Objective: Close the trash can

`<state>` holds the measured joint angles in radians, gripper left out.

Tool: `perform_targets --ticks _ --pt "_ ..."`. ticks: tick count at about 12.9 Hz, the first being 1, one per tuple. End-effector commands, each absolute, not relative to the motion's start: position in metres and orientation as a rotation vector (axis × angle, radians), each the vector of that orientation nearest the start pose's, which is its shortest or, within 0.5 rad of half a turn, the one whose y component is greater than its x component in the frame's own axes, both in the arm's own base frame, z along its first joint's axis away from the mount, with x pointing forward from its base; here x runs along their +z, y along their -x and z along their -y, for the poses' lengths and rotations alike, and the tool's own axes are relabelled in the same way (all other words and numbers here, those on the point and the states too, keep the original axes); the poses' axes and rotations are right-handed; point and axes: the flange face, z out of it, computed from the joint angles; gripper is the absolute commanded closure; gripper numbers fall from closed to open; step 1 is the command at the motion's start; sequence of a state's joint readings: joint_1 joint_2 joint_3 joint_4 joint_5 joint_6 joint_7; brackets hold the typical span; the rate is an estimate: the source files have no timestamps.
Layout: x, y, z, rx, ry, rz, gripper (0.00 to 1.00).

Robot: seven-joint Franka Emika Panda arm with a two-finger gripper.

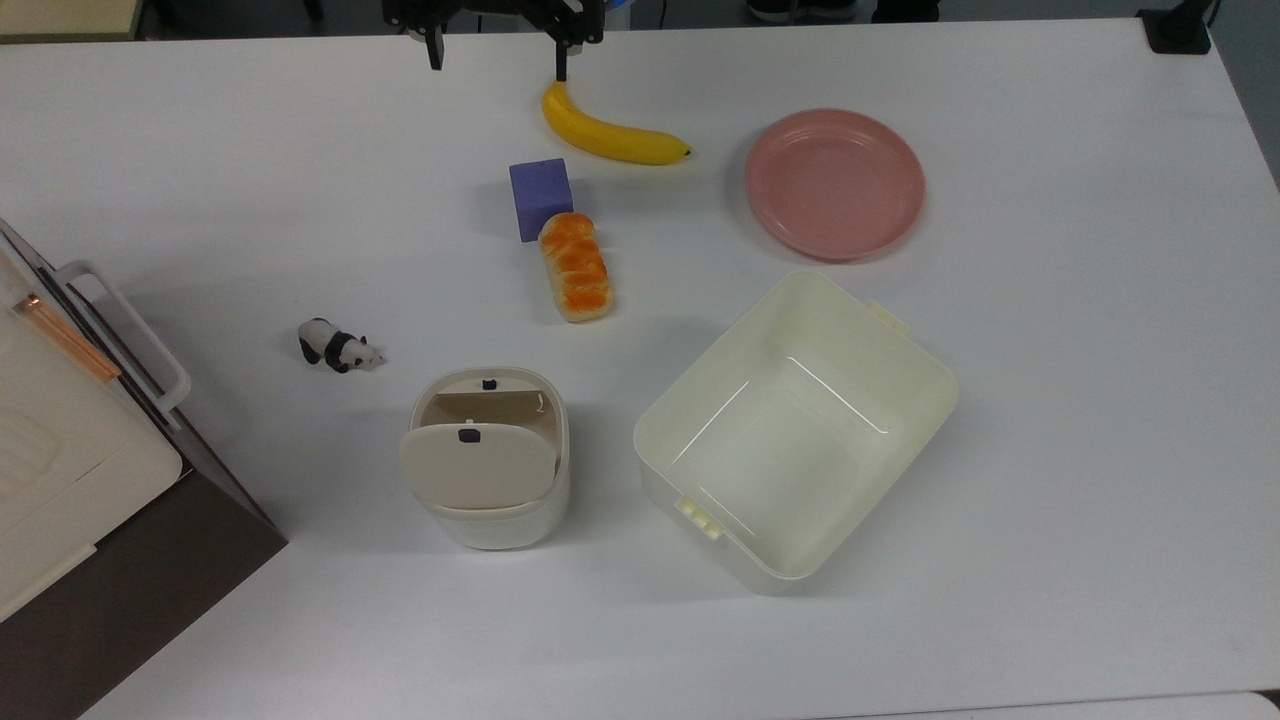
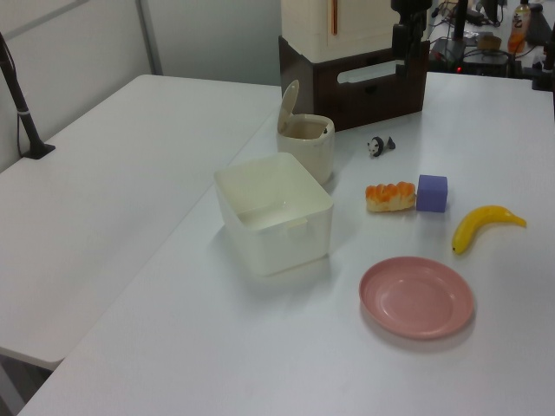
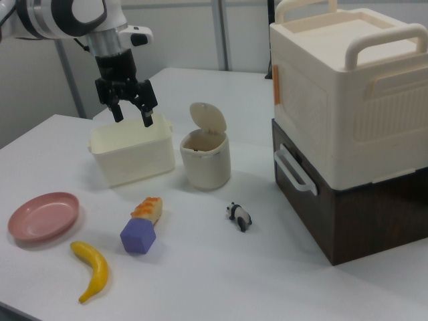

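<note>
Item: trash can (image 1: 492,480), 1 small cream plastic bin on the worktop (image 1: 1050,450), well apart from the gripper (image 3: 131,112), which hangs empty above the worktop with its 2 fingers spread wide. Between gripper and bin in the top view: banana (image 1: 610,132), purple block (image 1: 541,198), bread roll (image 1: 575,268). Lid (image 3: 208,120) hinged, standing upright, open. Likely light, stiff, smooth-walled; may slide if shoved sideways. Handling: no grasp needed; press the lid's raised edge down toward the rim.

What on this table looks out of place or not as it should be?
Only the trash can: its hinged lid stands raised, leaving the top open. The open gripper hangs apart from it. Nothing looks spilled or damaged.
</note>
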<state>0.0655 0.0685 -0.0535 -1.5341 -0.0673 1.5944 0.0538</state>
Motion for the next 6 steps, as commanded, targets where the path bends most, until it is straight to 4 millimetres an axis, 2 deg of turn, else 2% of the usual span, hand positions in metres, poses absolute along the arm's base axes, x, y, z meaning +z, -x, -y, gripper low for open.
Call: perform_targets --ticks 1,6 --pt "0.6048 -0.5745 0.0058 -0.005 3.222 -0.052 0.00" --pt "0.6056 -0.5740 0.0070 -0.007 3.216 -0.057 0.00"
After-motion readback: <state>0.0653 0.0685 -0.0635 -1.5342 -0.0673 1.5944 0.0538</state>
